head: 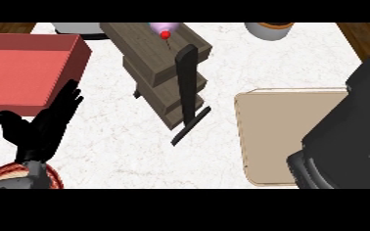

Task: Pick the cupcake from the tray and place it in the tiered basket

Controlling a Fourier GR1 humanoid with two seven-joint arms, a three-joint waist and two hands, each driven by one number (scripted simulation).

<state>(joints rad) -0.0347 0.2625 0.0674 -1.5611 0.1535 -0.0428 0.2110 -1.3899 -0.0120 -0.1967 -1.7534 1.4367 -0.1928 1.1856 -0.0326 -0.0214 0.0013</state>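
While you look steeply down on the white marbled bench (115, 142), the widest thing on it is the beige tray (271, 137) at four o'clock, its right part hidden under a big black arm section whose hand end does not show. At ten o'clock you have a red box (36, 68). The tiered basket (162, 73) stands at twelve o'clock, wooden shelves stepping down toward you beside a black post on a black foot. Your left robot hand (39, 127) rests at eight o'clock, fingers straight and spread, pointing up toward one o'clock, holding nothing; a striped plate edge (25, 176) sits just below it. A grey cup (269, 29) sits at one o'clock. Smallest, the cupcake (163, 29) lies tipped on its side on the basket's top tier at twelve o'clock, purple frosting with a red cherry; its long axis runs toward you, cherry end nearest.
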